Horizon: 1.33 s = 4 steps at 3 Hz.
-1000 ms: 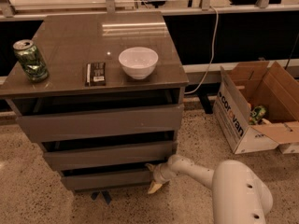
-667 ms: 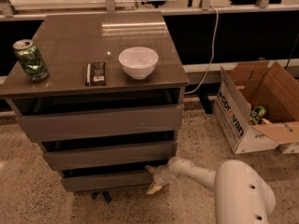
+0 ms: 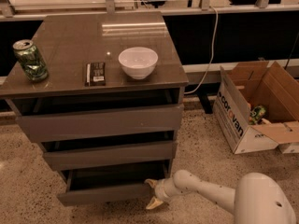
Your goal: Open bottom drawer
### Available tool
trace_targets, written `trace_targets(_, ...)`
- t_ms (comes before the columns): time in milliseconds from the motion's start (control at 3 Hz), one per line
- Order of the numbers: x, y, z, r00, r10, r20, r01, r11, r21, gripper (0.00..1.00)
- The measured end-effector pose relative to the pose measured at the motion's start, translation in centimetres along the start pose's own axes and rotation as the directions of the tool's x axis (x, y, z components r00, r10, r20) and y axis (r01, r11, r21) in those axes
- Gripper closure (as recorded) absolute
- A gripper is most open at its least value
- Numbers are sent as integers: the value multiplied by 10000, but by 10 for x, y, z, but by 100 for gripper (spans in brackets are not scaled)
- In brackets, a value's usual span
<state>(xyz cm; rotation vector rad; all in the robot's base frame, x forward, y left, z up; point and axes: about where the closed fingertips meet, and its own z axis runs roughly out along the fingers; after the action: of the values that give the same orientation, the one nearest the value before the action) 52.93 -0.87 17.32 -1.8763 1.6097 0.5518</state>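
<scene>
The grey-brown cabinet (image 3: 100,120) has three drawers. The bottom drawer (image 3: 107,193) is the lowest, with a plain flat front; it stands pulled out a little, and a dark gap shows above its front. My gripper (image 3: 153,193) is at the right end of that drawer front, low near the floor, on a white arm that comes in from the lower right. Its two pale fingers are spread apart, one above and one below, gripping the drawer front.
On the cabinet top stand a green can (image 3: 30,59), a dark flat packet (image 3: 96,73) and a white bowl (image 3: 138,62). An open cardboard box (image 3: 254,108) sits on the speckled floor at the right. A cable (image 3: 212,45) hangs behind.
The bottom drawer front now stands slightly further out. The gripper stays at its right end, shifted a little toward the camera.
</scene>
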Motion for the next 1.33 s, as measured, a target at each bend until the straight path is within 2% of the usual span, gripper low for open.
trace_targets(333, -22, 38, -29, 9996, 53, 289, -56, 9999, 113, 33)
trace_targets(667, -55, 62, -54, 9986, -369, 372, 367, 9993, 66, 33)
trace_targets(1000, -79, 68, -67, 9953, -884, 408, 888, 9960, -101, 32)
trace_targets(1333, -78, 67, -52, 9939, -991, 477, 1018, 9930, -594, 30)
